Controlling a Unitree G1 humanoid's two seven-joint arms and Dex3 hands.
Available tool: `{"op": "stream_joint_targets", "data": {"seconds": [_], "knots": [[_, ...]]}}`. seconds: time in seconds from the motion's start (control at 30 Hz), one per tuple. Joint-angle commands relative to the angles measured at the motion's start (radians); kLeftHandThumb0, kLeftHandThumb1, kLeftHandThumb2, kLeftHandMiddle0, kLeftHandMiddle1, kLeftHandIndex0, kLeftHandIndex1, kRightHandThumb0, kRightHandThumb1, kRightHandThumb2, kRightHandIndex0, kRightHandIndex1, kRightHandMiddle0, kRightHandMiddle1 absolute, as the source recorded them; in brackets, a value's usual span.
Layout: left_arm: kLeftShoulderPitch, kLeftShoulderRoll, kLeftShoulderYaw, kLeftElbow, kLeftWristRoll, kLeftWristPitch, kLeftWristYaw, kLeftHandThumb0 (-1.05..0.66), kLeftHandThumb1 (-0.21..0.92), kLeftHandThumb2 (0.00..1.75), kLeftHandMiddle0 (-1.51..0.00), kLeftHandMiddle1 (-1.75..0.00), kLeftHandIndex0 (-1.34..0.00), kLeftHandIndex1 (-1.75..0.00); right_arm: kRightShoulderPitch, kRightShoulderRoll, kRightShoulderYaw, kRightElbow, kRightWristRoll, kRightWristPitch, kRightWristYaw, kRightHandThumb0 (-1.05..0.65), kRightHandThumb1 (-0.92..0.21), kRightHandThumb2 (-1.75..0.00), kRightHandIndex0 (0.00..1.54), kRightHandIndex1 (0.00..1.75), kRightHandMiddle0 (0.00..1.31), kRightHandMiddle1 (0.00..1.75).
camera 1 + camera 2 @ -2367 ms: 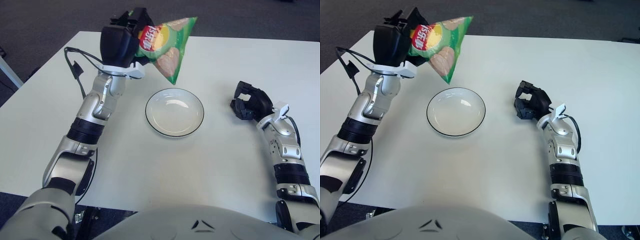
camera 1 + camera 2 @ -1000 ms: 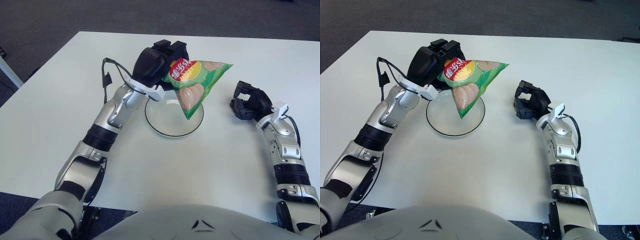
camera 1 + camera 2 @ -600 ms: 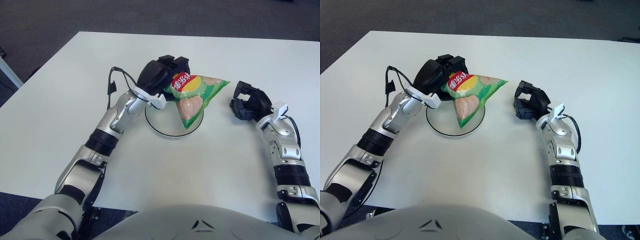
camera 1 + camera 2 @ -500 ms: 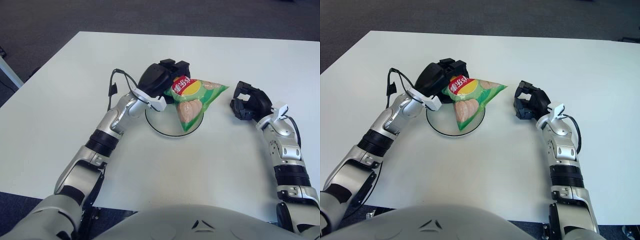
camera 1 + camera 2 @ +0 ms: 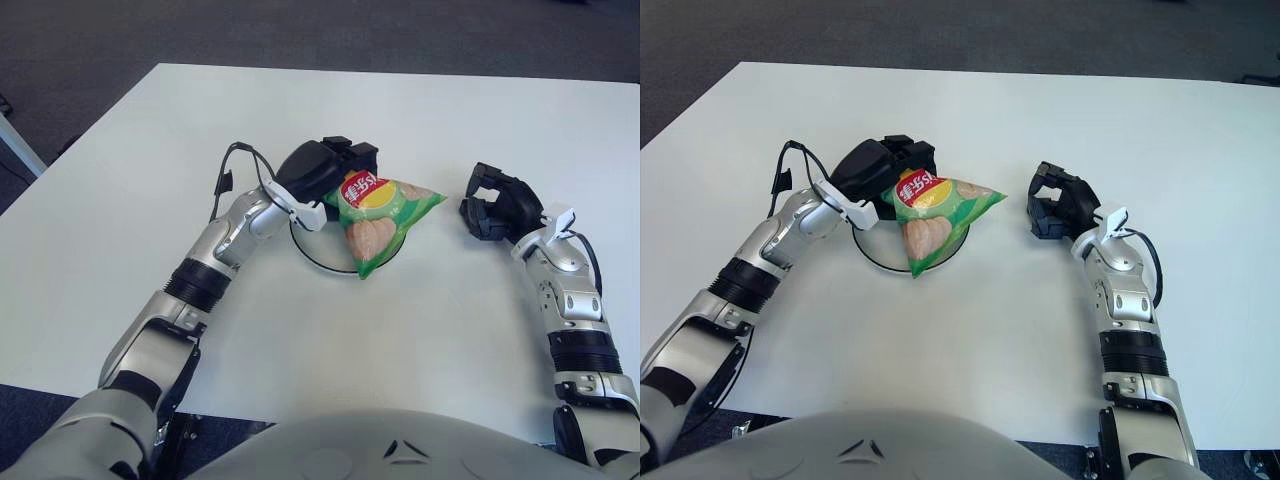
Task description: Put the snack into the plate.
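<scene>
My left robot hand (image 5: 322, 170) pinches the snack (image 5: 378, 213) bag's top edge over the plate (image 5: 312, 253), hiding most of its rim. The bag's lower tip overhangs at 6 o'clock. My right robot hand (image 5: 497, 203), fingers curled, holds nothing, at 3 o'clock on the bench (image 5: 420, 330).

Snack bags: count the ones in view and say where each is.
1. The green snack bag is held by the left hand over the plate, covering most of it. The right hand shows to the right of the plate, holding nothing.
</scene>
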Motion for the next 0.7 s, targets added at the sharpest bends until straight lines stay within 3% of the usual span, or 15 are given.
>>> {"op": "stream_joint_targets", "data": {"seconds": [0.0,0.13,0.2,0.3,0.33,0.4,0.5,0.53,0.6,0.63,0.67], "knots": [[0.024,0.030,-0.020,-0.002,0.050,0.042,-0.042,0.00,0.02,1.66,-0.83,-1.74,-0.61,-1.75,0.072,0.008,0.045,0.056,-0.043,0.088,0.016,-0.48,-0.34,-1.29,1.30,1.75,0.60,1.75],[0.014,0.076,-0.053,-0.014,0.120,0.046,-0.082,-0.01,-0.04,1.72,-0.87,-1.74,-0.67,-1.73,0.072,0.010,0.044,0.056,-0.040,0.087,0.016,-0.48,-0.34,-1.29,1.30,1.75,0.60,1.75],[0.003,0.100,-0.065,-0.023,0.142,0.035,-0.102,-0.01,-0.07,1.71,-0.89,-1.75,-0.74,-1.62,0.073,0.010,0.043,0.056,-0.039,0.085,0.016,-0.48,-0.34,-1.29,1.30,1.75,0.60,1.75],[-0.007,0.124,-0.073,-0.037,0.143,0.025,-0.134,-0.01,-0.04,1.67,-0.88,-1.75,-0.74,-1.56,0.073,0.011,0.043,0.055,-0.037,0.085,0.017,-0.48,-0.34,-1.29,1.29,1.75,0.60,1.75],[-0.009,0.127,-0.073,-0.040,0.138,0.025,-0.142,-0.10,0.06,1.56,-0.91,-1.75,-0.70,-1.59,0.073,0.011,0.043,0.054,-0.037,0.085,0.017,-0.48,-0.34,-1.29,1.29,1.75,0.60,1.75],[-0.016,0.139,-0.077,-0.044,0.094,0.020,-0.205,-0.28,0.37,1.21,-0.94,-1.75,-0.52,-1.68,0.072,0.010,0.043,0.056,-0.036,0.083,0.019,-0.48,-0.34,-1.29,1.29,1.75,0.60,1.75],[-0.024,0.155,-0.079,-0.052,0.039,0.008,-0.273,-0.34,0.69,0.82,-0.82,-1.75,-0.34,-1.73,0.072,0.009,0.044,0.057,-0.036,0.084,0.020,-0.48,-0.34,-1.29,1.29,1.75,0.60,1.75],[-0.029,0.164,-0.079,-0.060,0.010,0.006,-0.309,-0.34,0.73,0.75,-0.80,-1.75,-0.31,-1.73,0.072,0.009,0.044,0.056,-0.038,0.085,0.019,-0.48,-0.34,-1.29,1.29,1.75,0.60,1.75],[-0.034,0.174,-0.078,-0.070,-0.025,0.005,-0.354,-0.60,0.84,0.66,-0.48,-1.75,-0.13,-1.49,0.072,0.008,0.045,0.055,-0.039,0.087,0.018,-0.48,-0.34,-1.29,1.29,1.75,0.60,1.75],[-0.038,0.179,-0.079,-0.072,-0.049,0.007,-0.386,-0.63,0.86,0.65,-0.43,-1.75,-0.10,-1.46,0.072,0.008,0.045,0.055,-0.040,0.087,0.017,-0.48,-0.34,-1.29,1.29,1.75,0.60,1.75],[-0.042,0.183,-0.081,-0.073,-0.069,0.010,-0.415,-0.70,0.88,0.64,-0.31,-1.58,-0.06,-1.33,0.072,0.008,0.045,0.054,-0.040,0.088,0.017,-0.48,-0.34,-1.29,1.29,1.75,0.60,1.75]]}}
